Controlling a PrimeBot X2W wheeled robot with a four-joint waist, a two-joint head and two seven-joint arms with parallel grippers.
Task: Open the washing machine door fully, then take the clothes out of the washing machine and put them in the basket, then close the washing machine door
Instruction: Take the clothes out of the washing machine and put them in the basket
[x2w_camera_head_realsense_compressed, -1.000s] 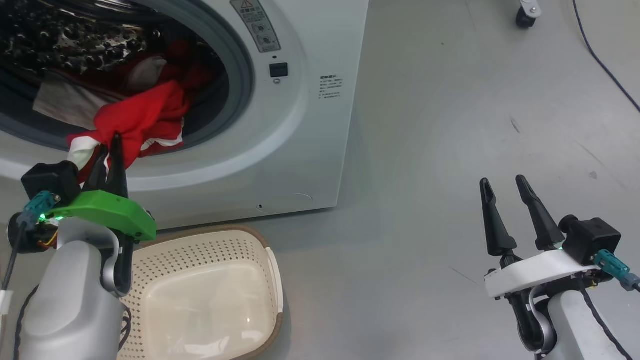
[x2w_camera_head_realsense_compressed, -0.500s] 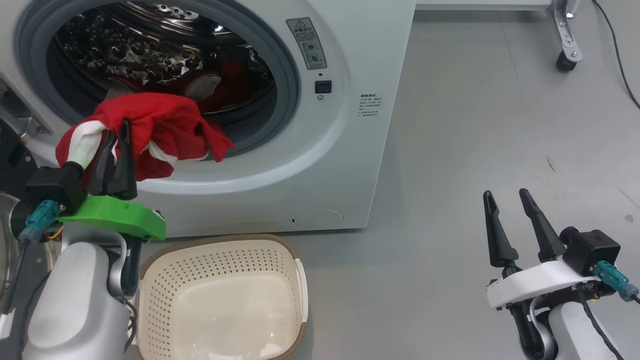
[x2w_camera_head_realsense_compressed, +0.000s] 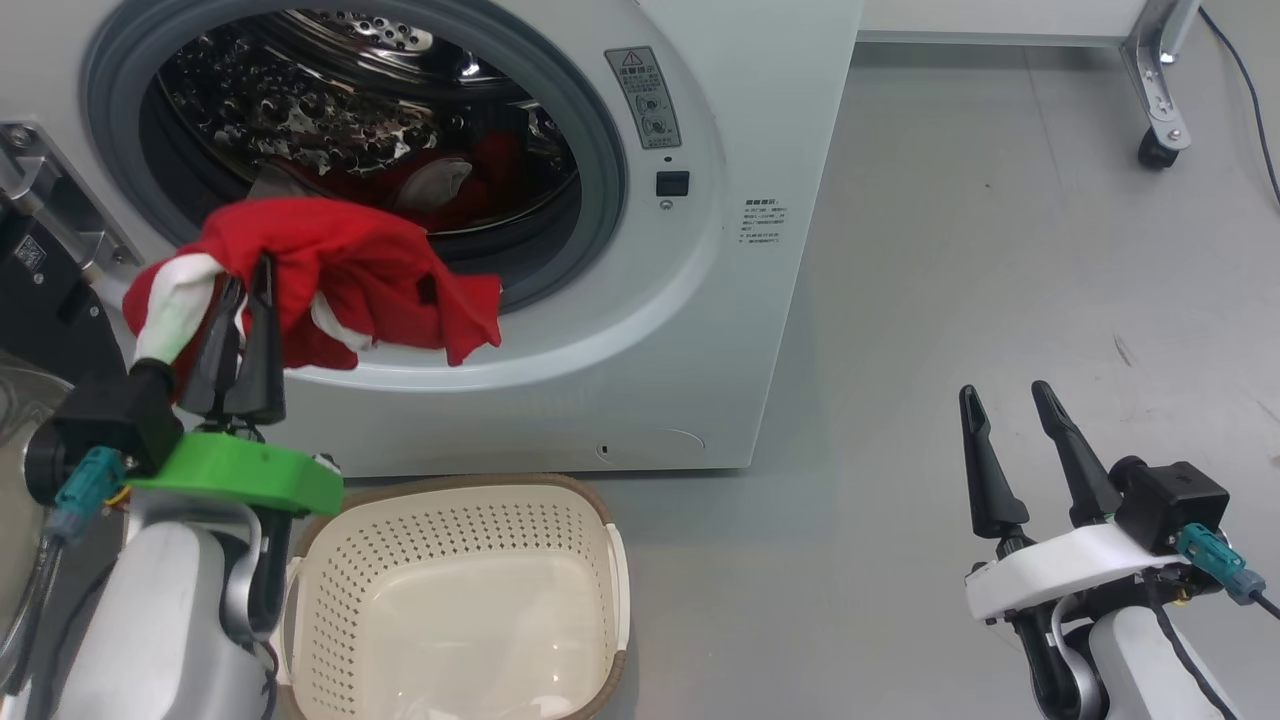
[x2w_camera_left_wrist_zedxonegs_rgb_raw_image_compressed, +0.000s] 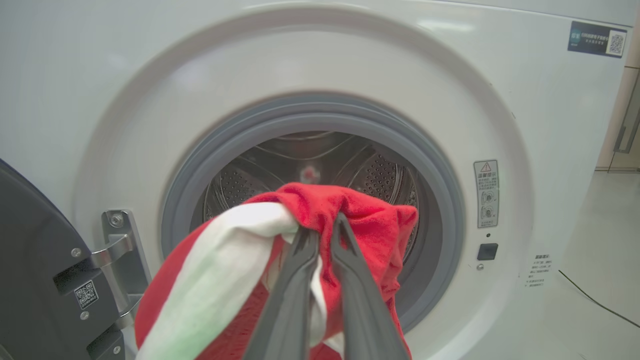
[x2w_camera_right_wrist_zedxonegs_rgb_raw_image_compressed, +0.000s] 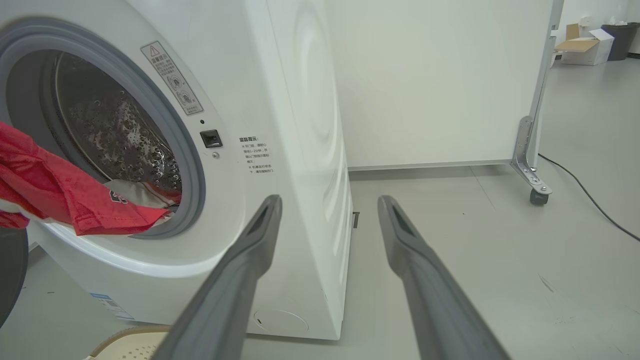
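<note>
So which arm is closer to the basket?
Left. The left end effector, gripping clothes, is just above the left side of the basket; the right end effector is far off to its right.

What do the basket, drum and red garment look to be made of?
The basket is probably moulded plastic: cream, with a slightly glossy floor and rows of punched holes. The drum is likely stainless steel: bright reflections on perforated metal. The red garment looks like soft matte fabric, drooping in folds, with white trim.
</note>
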